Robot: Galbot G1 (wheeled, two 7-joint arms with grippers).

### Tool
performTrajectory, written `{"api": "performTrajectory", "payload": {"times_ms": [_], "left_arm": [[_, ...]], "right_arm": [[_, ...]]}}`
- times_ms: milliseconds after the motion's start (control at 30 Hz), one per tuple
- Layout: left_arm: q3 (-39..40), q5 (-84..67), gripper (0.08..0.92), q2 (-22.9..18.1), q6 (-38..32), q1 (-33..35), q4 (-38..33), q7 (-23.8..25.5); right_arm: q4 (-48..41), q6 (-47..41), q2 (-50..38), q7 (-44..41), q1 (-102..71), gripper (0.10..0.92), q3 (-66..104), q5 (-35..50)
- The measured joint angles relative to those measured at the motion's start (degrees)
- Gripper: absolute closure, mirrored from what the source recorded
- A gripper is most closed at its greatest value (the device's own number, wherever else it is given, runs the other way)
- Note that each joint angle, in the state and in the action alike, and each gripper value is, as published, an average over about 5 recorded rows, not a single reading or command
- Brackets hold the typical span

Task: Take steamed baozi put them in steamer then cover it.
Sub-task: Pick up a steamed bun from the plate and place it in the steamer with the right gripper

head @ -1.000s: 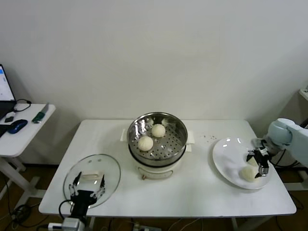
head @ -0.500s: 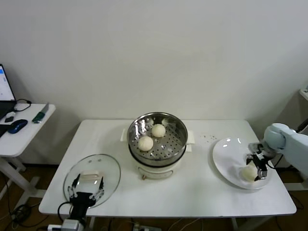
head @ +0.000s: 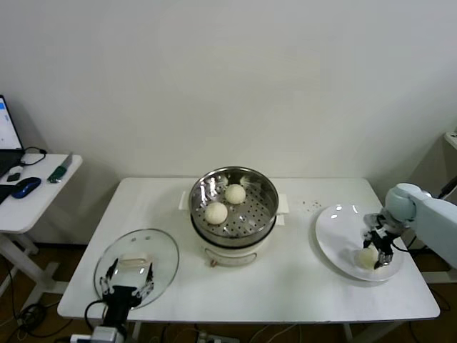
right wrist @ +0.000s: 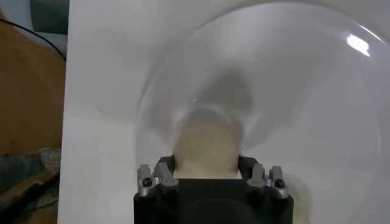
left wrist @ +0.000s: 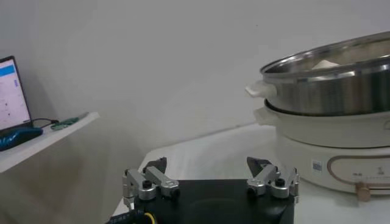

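On plate (head: 335,221): right gripper (head: 376,251) spread around baozi (head: 368,257)
Wrist-only: fingers (right wrist: 163,173) flank bun
Head-only: steamer (head: 233,204) holds two
Left gripper (head: 128,284): spread, beside lid (head: 136,257)

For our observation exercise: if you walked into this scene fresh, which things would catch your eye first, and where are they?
The shiny round stainless-steel steamer on its white cooker base sits mid-table, holding two cream-white dough buns. At the table's right end, the right hand straddles another bun on the flat white plate. The round glass lid lies at the front left, with the left hand idle beside it.
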Motion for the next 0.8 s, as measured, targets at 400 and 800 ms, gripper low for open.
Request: {"api": "performTrajectory", "payload": {"times_ms": [400, 800], "left_arm": [[0.6, 0.3, 0.177, 0.0, 0.0, 0.2, -0.5, 0.0], [1.2, 0.5, 0.177, -0.1, 0.0, 0.6, -0.6, 0.0]], "right_arm": [[-0.1, 4.5, 2.0, -2.8, 6.9, 0.384, -3.3, 1.1], [1.2, 16.5, 12.0, -5.2, 27.0, 0.369, -13.9, 1.9]]}}
